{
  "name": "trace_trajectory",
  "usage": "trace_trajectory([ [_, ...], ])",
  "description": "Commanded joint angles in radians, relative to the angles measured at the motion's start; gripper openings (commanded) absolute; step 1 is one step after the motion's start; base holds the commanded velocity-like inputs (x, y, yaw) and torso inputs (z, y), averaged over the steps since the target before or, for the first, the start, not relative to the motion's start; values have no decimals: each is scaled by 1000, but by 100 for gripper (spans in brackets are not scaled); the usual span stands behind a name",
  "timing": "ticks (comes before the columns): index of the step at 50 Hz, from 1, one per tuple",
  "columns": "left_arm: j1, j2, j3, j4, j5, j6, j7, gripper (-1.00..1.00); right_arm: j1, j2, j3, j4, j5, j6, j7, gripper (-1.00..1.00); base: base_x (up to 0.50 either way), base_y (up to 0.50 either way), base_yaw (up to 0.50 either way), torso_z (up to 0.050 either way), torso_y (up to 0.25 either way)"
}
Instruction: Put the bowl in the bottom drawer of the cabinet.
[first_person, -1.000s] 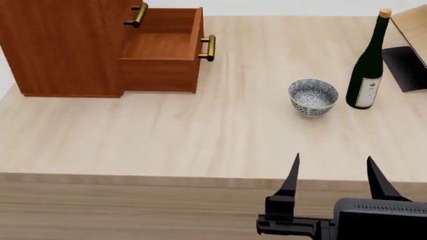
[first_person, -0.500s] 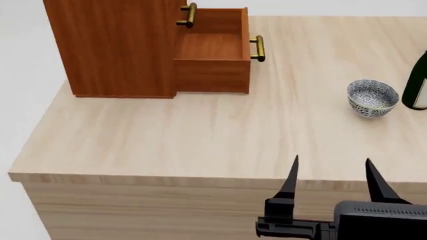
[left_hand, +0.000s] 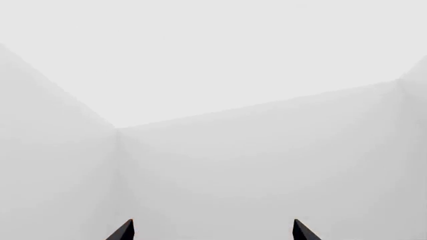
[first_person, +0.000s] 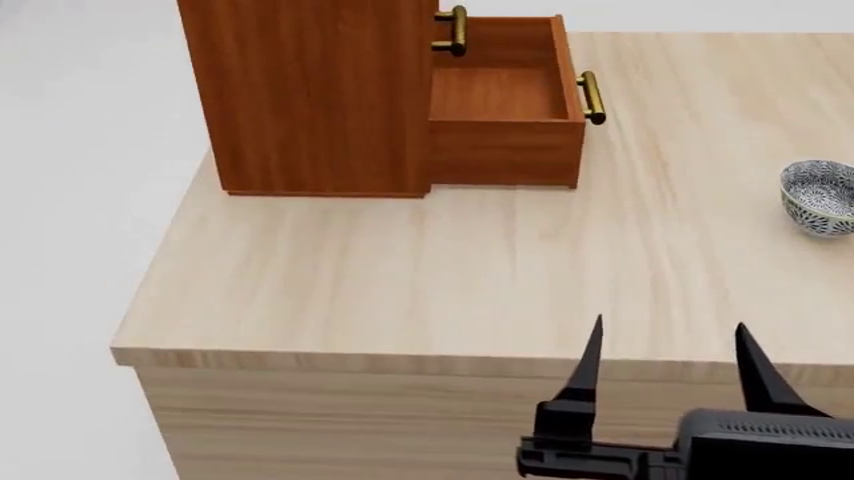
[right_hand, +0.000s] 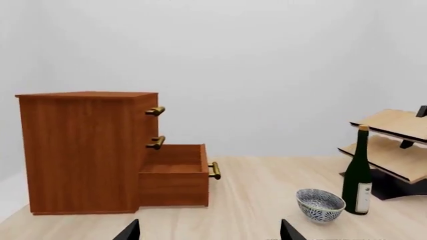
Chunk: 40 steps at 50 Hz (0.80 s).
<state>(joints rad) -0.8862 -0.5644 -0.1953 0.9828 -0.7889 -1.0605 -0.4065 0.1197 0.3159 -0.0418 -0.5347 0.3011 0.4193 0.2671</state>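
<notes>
Table (first_person: 400, 270): pale wood top, its left end now in the head view, with blank floor beyond; a second ago the view sat further right and took in the whole wine bottle. The view has swung left, so the bowl has slid to the right edge of frame and the bottle is gone from it. Judgement: the base or head is turning toward the cabinet, not the bowl, which has not been picked up.

Cabinet (first_person: 314, 95): reddish-brown, upright at the table's far left, drawer fronts facing right along the table.

Bottom drawer (first_person: 505, 100): pulled out, empty, open side up; long axis runs out from the cabinet toward the bowl's side, brass handle (first_person: 591, 98) at its free end.

Rack (right_hand: 393, 145): pale shelves, right wrist view only.

Wine bottle (right_hand: 357, 172): upright, just beside the bowl.

Right gripper (first_person: 667, 365): jaws spread, holding nothing, low at the table's near edge.

Left gripper (left_hand: 210, 232): tips apart, empty, facing blank wall.

Bowl (first_person: 819, 198): upright, mouth up, on the table well apart from the drawer; round, no long axis.
</notes>
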Motion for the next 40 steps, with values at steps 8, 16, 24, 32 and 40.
trace_trajectory([
  [8,-3,-7,24,-8,-8,16,-19,100,-18,5,18,-8,18,-12,9,100,0,0,0,0,0],
  [16,3,-9,24,-12,-15,30,-18,100,-23,9,16,-11,19,-13,11,100,289,0,0,0,0],
  [24,-3,-16,19,-10,-31,26,-29,100,-19,11,13,-12,22,-14,11,100,351,0,0,0,0],
  [32,-5,-20,24,-12,-38,31,-36,100,-21,14,14,-12,26,-16,13,100,354,0,0,0,0],
  [40,4,-26,25,-15,-36,45,-36,100,-17,16,9,-13,28,-12,16,100,357,0,0,0,0],
])
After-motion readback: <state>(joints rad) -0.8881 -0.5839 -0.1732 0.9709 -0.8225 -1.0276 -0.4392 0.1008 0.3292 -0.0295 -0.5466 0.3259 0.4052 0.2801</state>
